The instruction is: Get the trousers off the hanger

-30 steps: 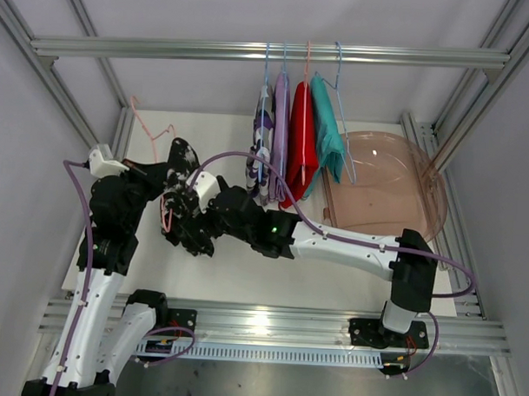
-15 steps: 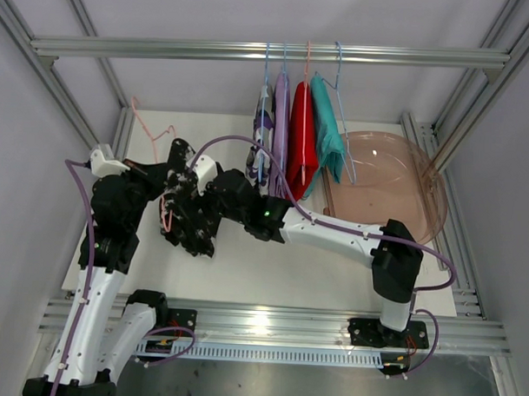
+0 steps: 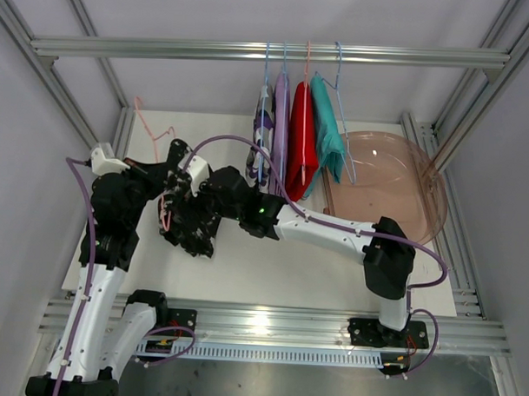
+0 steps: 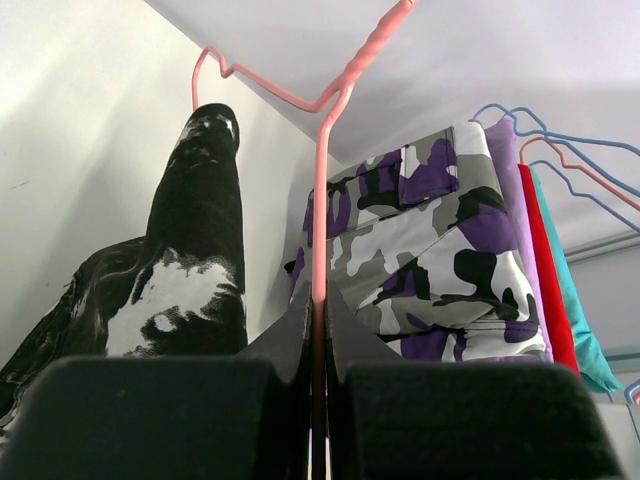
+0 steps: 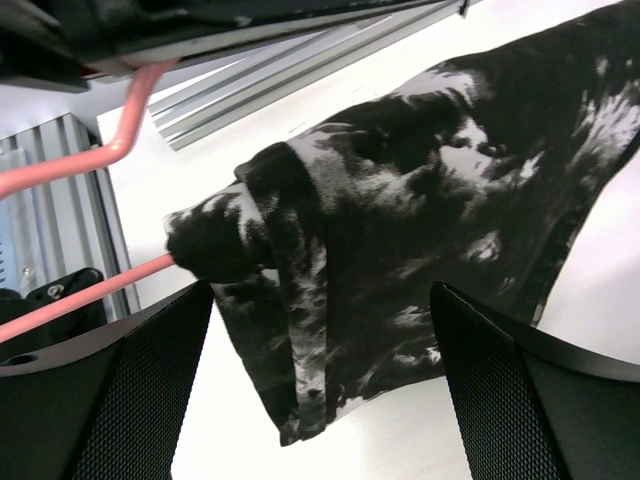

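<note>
Top: speckled trousers (image 3: 177, 153) hang at the left, between both arms.
Left wrist: left tool (image 4: 318, 330) pinches the hanger (image 4: 321, 200) wire.
Right wrist: right tool (image 5: 320, 400) is spread around cloth that looks limp and light; the bunched fold seems the best hold.

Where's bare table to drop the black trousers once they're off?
Bare table between the right arm and the near rail; the tub at right looks empty. Crowded at left around the black trousers and pink hanger.

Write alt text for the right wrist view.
Black-and-white speckled trousers drape over a pink hanger that runs off to the left, above a white table. The right gripper is open, its dark fingers filling the bottom corners on either side of the cloth.
</note>
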